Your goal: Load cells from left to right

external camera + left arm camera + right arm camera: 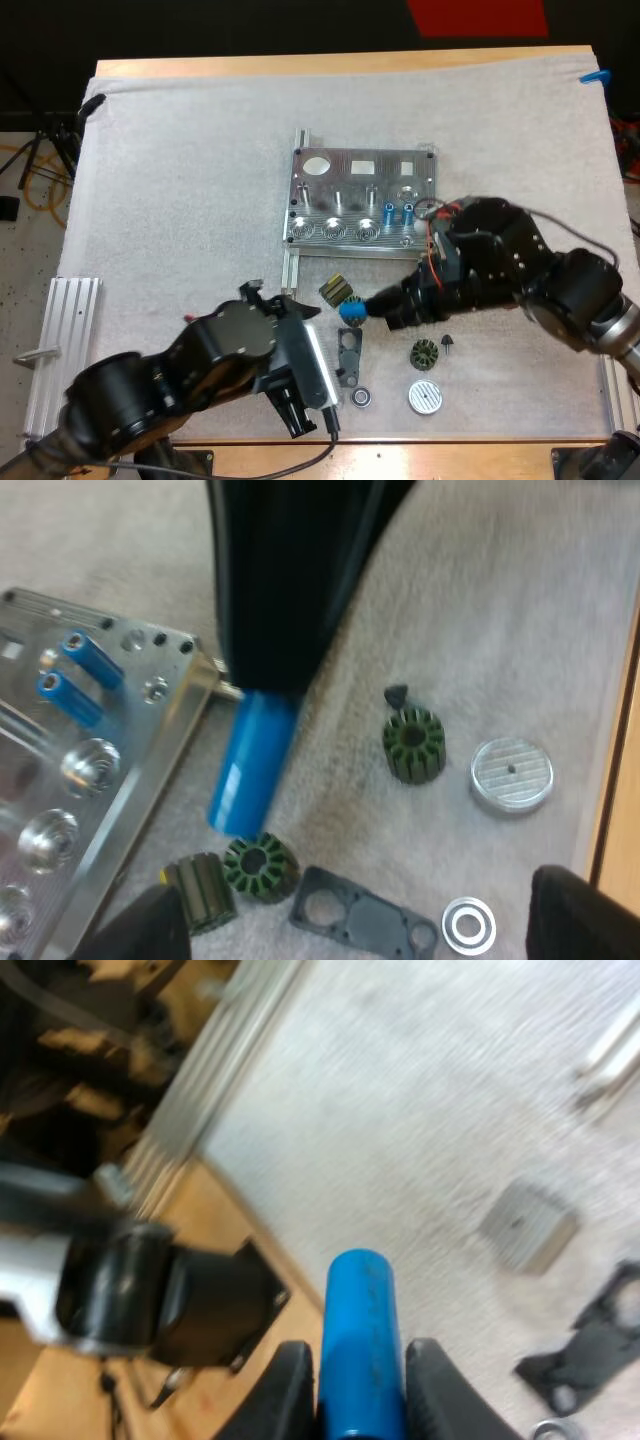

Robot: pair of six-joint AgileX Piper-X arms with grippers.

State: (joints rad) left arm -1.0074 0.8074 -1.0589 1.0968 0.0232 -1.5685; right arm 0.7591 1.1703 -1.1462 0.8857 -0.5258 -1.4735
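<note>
Right tool (374,306) is clamping the blue cell (351,311) high over the mat (200,200), short of the fixture (330,190). Left tool (365,920) is gaping, empty. Advisable: uprighting, then centring it over a free socket near the seated cells (388,212).

Two robot arms, both glossy black, are built from rounded, bulbous joint housings. The right arm (565,290) carries a silver-grey metal ring (627,330) at the joint farthest from its pincer. The right gripper (358,1385) is a pincer of two smooth black fingers (285,1395) with rounded tips. The left arm (140,385) looks alike. The left gripper (367,920) has blunt black fingers (150,925), and a long pale strip (320,372) runs along its body just behind them.
</note>
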